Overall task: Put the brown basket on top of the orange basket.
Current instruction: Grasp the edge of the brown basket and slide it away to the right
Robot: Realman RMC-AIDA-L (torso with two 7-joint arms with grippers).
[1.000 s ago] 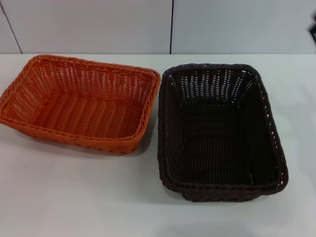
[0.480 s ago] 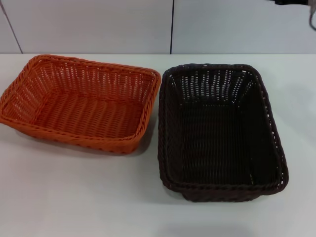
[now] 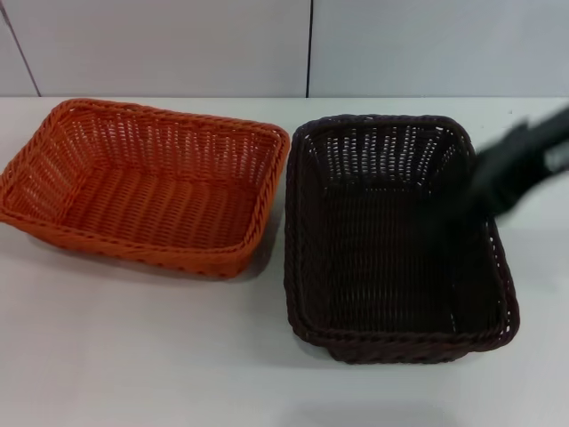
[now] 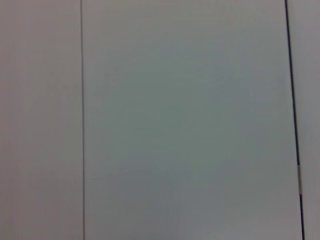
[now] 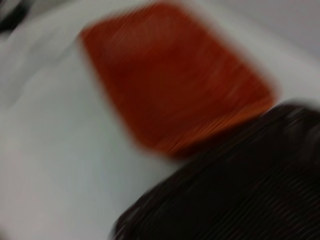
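My right pincer (image 3: pixel 498 178) has just swept in from the upper right and now blurs over the right rim of the brown basket (image 3: pixel 391 258); I cannot tell whether it is released or clenched. That basket sits flat on the white counter (image 3: pixel 133 356), just beside the orange basket (image 3: pixel 151 187) on that basket's right, rims almost touching, so I judge the reach is only beginning and nothing is lifted. My left arm is out of sight, its camera facing a blank wall.
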